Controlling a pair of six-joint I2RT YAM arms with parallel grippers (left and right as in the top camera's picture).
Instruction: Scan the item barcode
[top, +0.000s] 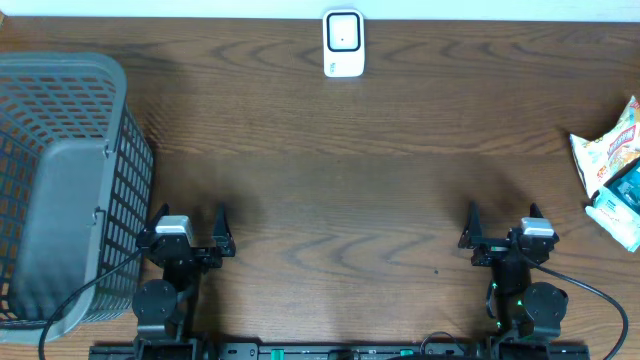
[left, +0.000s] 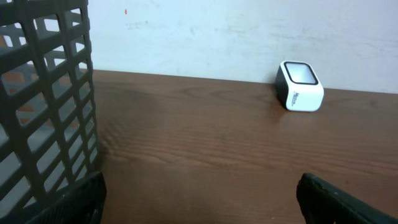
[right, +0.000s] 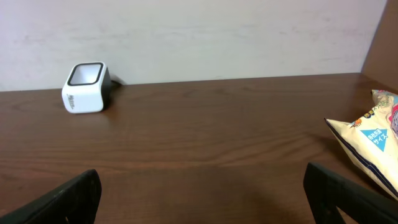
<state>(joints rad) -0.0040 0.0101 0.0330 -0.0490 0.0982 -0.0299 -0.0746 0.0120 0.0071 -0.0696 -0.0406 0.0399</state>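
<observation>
The white barcode scanner (top: 343, 43) stands at the far edge of the table, also seen in the left wrist view (left: 300, 86) and the right wrist view (right: 86, 87). The items lie at the right edge: a yellow-and-white snack bag (top: 608, 148) (right: 368, 138) and, nearer me, a blue-and-white packet (top: 620, 205). No barcode shows on either. My left gripper (top: 191, 214) (left: 200, 183) hovers open near the front left, holding nothing. My right gripper (top: 502, 213) (right: 202, 177) is open and empty at the front right, left of the packets.
A tall grey plastic mesh basket (top: 60, 190) (left: 43, 106) stands at the left edge, close beside my left gripper. Bare brown wood table (top: 340, 200) lies between the grippers and the scanner. A pale wall (right: 199, 31) backs the table.
</observation>
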